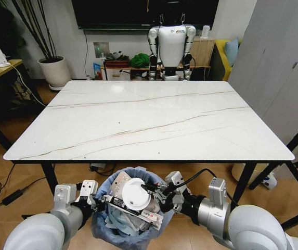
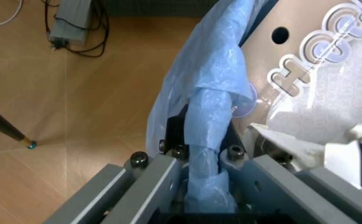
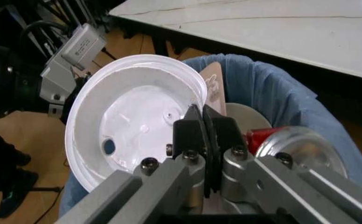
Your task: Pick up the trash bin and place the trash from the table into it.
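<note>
Jaws on your right gripper (image 3: pixel 204 122) are pinched together on the rim of the round white lid (image 1: pixel 136 194), directly over the trash bin (image 1: pixel 107 229), whose blue liner your left gripper (image 2: pixel 203 154) clamps below the counter (image 1: pixel 154 120) edge.

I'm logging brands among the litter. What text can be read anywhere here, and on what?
"HCC", partly cut off: outlined letters on the silvery packet in the trash bin, left wrist view.
Small print on the long packet: too small to read.
Round lid, table: none.
</note>
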